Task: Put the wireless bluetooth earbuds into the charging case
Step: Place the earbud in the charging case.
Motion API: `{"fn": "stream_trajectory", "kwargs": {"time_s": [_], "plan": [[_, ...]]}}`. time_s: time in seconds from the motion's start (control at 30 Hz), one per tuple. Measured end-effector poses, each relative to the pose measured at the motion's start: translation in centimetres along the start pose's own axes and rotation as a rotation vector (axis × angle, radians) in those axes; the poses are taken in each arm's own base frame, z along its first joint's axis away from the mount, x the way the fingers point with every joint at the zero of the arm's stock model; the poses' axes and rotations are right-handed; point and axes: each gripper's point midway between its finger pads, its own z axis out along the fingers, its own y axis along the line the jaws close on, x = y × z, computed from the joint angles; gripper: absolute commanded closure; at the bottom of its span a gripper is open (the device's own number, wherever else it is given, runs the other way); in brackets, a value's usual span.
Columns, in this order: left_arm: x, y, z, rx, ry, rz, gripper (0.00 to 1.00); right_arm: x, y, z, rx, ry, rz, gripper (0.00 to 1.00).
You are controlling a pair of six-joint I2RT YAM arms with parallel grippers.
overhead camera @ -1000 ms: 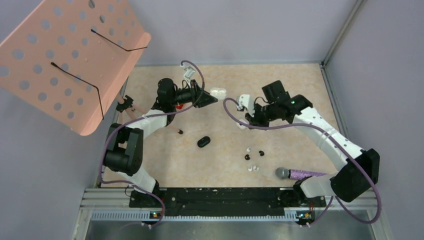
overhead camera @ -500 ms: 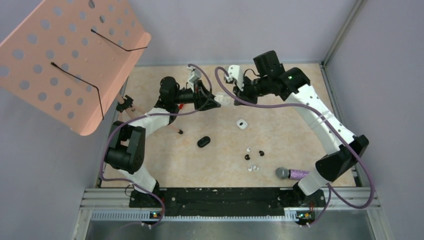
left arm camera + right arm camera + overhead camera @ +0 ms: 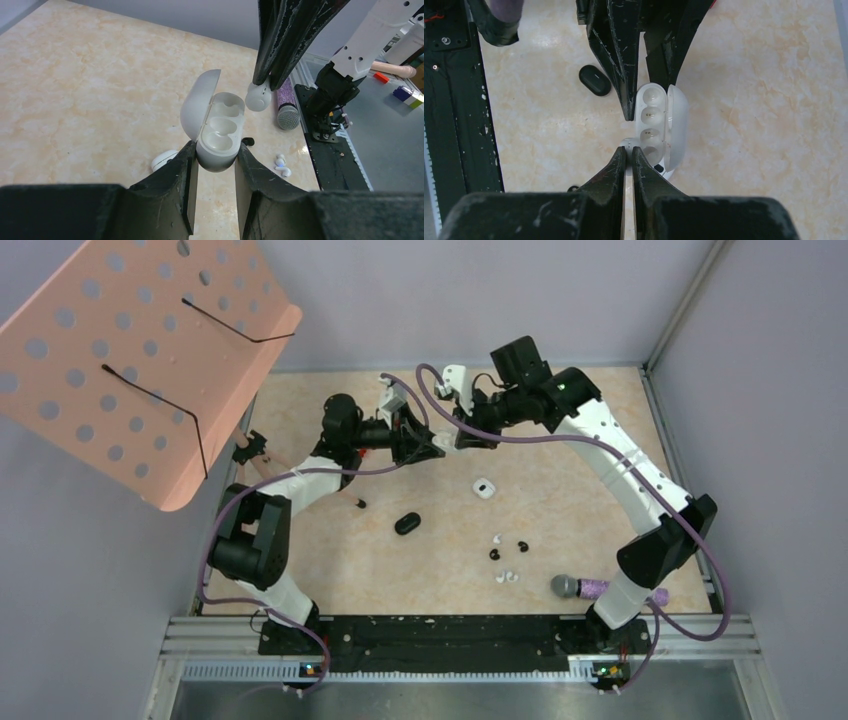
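The charging case [image 3: 217,135] is clear in both wrist views, yet in the top view it is almost hidden where the two grippers meet, and the white earbud [image 3: 258,97] cannot be made out there at all; in the right wrist view only a small white edge of it shows above the fingertips; whether it touches the case I cannot tell. The table [image 3: 560,500] is pale beige with a marble pattern; grey-violet walls [image 3: 450,300] stand around it; a pink perforated board [image 3: 130,350] hangs over the far left corner. The left gripper [image 3: 215,150] clamps the case by its lower shell, lid swung open, both glossy wells empty; the right gripper [image 3: 628,152] is pinched on the bud just beside the case's rim. Some loose earbuds [image 3: 508,577], white and black, lie near the purple microphone [image 3: 585,588]; a black case [image 3: 407,524] and a second white case [image 3: 484,488] lie on the table too.
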Motion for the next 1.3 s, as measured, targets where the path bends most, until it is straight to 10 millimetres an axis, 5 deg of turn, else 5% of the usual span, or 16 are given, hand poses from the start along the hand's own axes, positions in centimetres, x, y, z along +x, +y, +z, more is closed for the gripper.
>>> {"fn": "stream_trajectory", "kwargs": {"time_s": [1.0,1.2,1.3], "plan": [[-0.4,-0.9,0.1,0.021,-0.004,0.017,1.0,0.4,-0.7,1.1,0.041,0.013,-0.005,1.0],[-0.3,-0.9,0.0,0.015,-0.004,-0.001,1.0,0.5,-0.7,1.2,0.042,0.018,0.001,0.74],[-0.3,-0.8,0.1,0.008,-0.006,-0.002,1.0,0.1,-0.6,0.9,0.046,0.018,0.014,0.72]]}}
